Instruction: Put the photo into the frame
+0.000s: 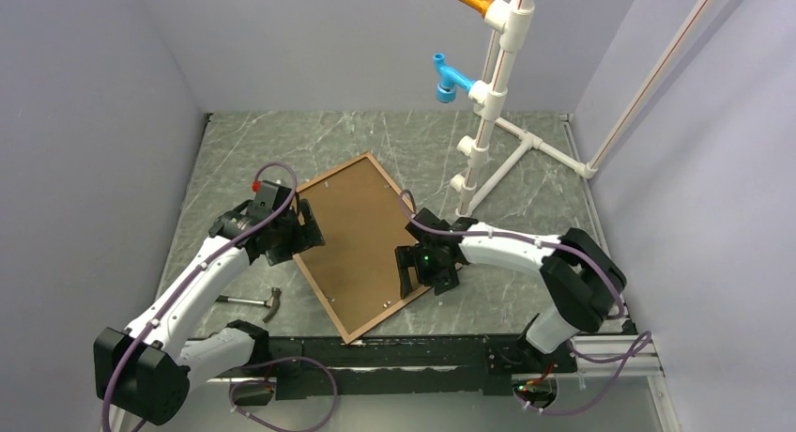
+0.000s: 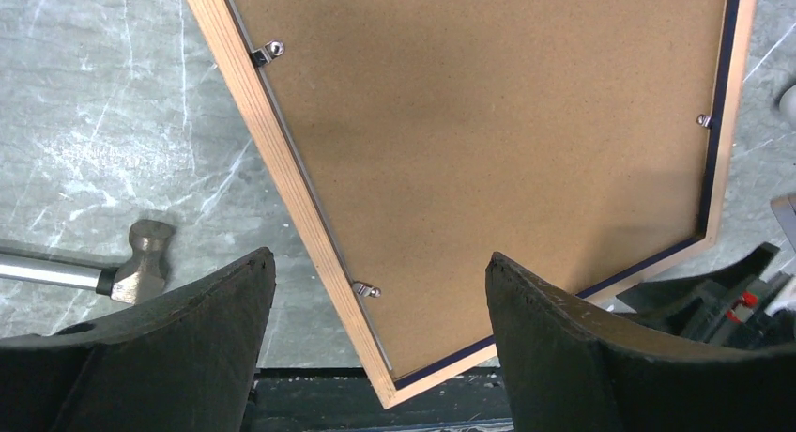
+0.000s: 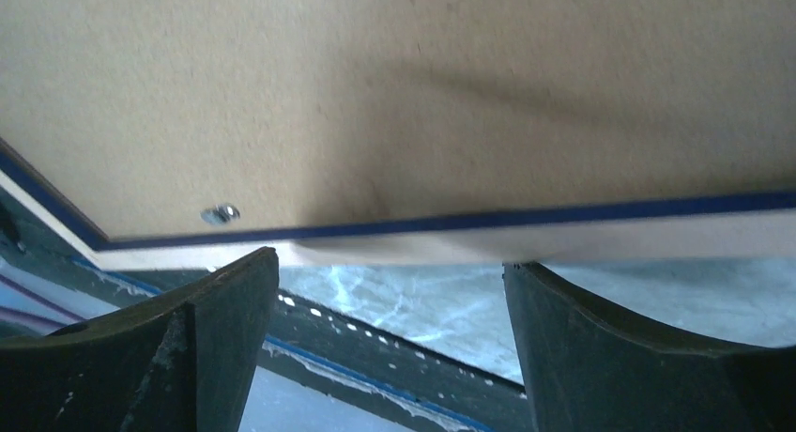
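Two spread, empty grippers flanked the frame [image 2: 280,160]: left gripper [image 1: 305,230] at its left long rail, right gripper [image 1: 410,270] at its right; long axis ran far-to-near.

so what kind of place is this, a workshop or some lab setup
Probably a robot lab test cell: plain grey walls box in a marbled tabletop, two white arms sit on a rail at its near edge, and a white pipe stand with coloured fittings stands at the back.
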